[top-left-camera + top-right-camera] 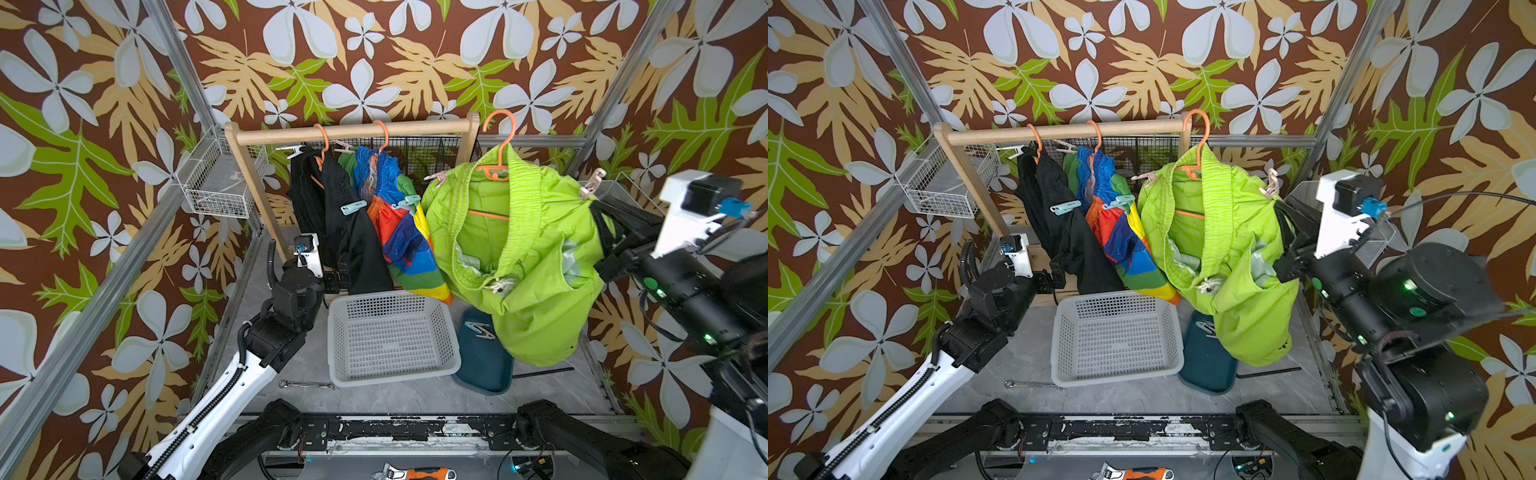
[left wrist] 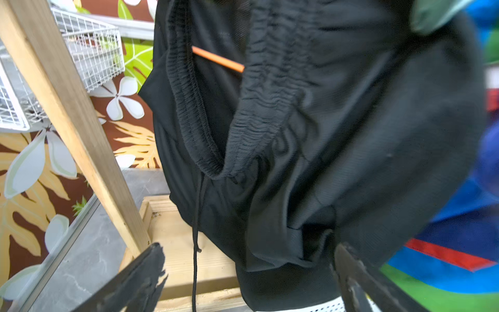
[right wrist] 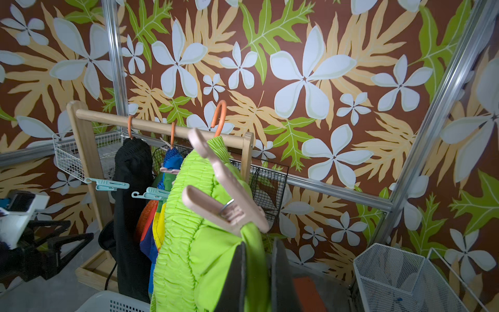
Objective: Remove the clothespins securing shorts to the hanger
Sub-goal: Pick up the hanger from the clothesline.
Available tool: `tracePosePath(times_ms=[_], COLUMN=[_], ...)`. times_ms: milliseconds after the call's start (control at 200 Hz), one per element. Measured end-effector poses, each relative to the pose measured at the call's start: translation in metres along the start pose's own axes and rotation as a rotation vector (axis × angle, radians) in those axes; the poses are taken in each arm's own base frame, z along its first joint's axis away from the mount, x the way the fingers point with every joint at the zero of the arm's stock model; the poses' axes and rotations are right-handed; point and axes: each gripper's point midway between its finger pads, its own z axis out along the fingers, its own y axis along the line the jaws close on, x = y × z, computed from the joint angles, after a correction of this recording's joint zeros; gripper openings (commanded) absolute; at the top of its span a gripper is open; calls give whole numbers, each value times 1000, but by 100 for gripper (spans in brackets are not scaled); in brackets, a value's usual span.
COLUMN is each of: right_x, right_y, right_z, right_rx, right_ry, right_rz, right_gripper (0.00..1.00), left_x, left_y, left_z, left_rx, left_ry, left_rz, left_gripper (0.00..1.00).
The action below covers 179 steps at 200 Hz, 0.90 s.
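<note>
A teal tray [image 1: 486,370] on the table [image 1: 415,395] holds pale clothespins [image 1: 480,330]. A beige clothespin [image 3: 229,200] clips the waistband of the lime green shorts [image 3: 189,243]. The right jaws pinch that fabric just below, and the left jaws gape beside the black shorts [image 2: 337,135].

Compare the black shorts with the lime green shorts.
The black shorts hang narrow and straight; the lime green shorts billow wide. A mint clothespin clips the black pair; beige clothespins clip the green. The right gripper is shut on the green fabric; the open left gripper only flanks the black hem. Both hang on orange hangers.
</note>
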Motion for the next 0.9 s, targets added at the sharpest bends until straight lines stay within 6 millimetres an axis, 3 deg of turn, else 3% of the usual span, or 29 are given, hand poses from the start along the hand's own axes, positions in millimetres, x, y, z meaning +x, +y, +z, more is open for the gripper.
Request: tracePosePath(times_ms=[125, 430, 561, 651, 756, 896], right_x=[-19, -30, -12, 24, 56, 65], right_y=[9, 39, 59, 73, 83, 97], right_z=[-20, -34, 6, 49, 84, 111], right_rx=[-53, -229, -364, -452, -516, -596], right_ry=[-41, -73, -40, 47, 117, 94], right_rz=[-1, 58, 129, 211, 280, 301], right_gripper=[0, 0, 0, 0, 0, 0], left_x=[-2, -12, -15, -17, -23, -38], left_y=[11, 58, 55, 57, 58, 59], left_z=[6, 7, 1, -5, -15, -34], left_rx=[-34, -147, -117, -117, -113, -105], left_ry=[2, -17, -27, -33, -47, -86], left_rz=[-30, -109, -118, -120, -124, -131], left_gripper=[100, 100, 100, 100, 100, 100])
